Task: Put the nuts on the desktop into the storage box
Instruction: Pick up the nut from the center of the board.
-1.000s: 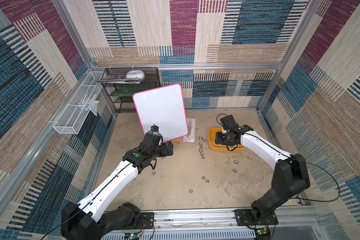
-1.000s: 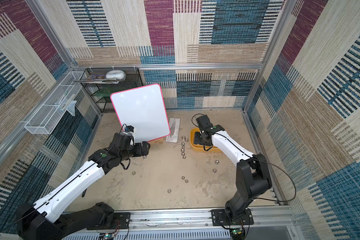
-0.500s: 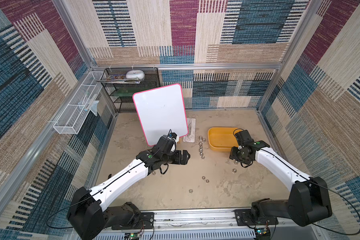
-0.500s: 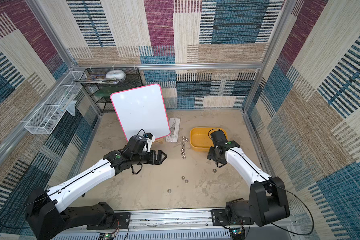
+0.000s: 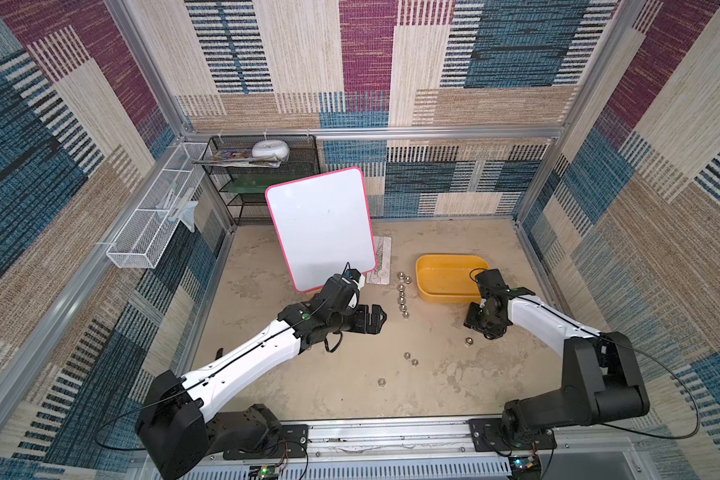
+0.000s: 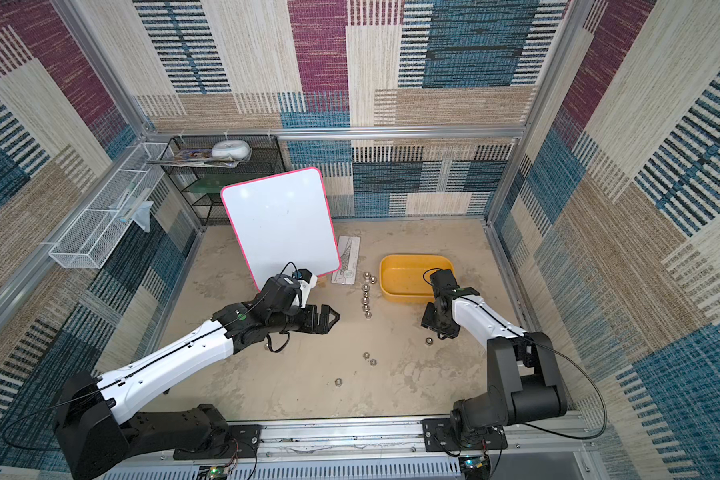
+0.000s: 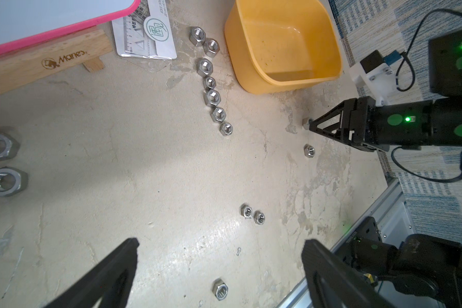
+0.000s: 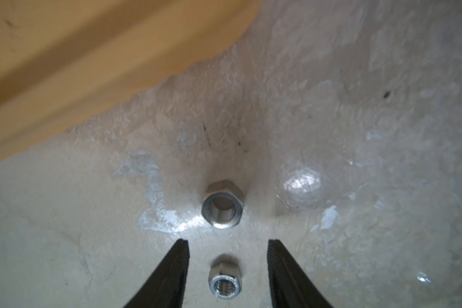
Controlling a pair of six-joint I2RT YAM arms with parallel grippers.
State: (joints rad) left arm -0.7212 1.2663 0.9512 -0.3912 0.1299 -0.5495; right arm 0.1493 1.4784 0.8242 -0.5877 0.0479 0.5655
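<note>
Nuts [image 5: 403, 297] still dot the desk [image 5: 329, 382]. Left claw [image 5: 381, 319], spread wide and empty, has swung off the whiteboard [image 5: 321, 224] toward the row of them just beside the storage box [image 5: 445, 297]. Right claw [image 8: 228, 241] has left the box and dropped to the desk beside it, jaws half-shut and narrowing either side of one nut [image 8: 224, 285], not touching it yet. The next pick looks imminent.

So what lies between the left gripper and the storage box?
A row of seven nuts separates the left gripper from the storage box, seen in both top views and the left wrist view.
</note>
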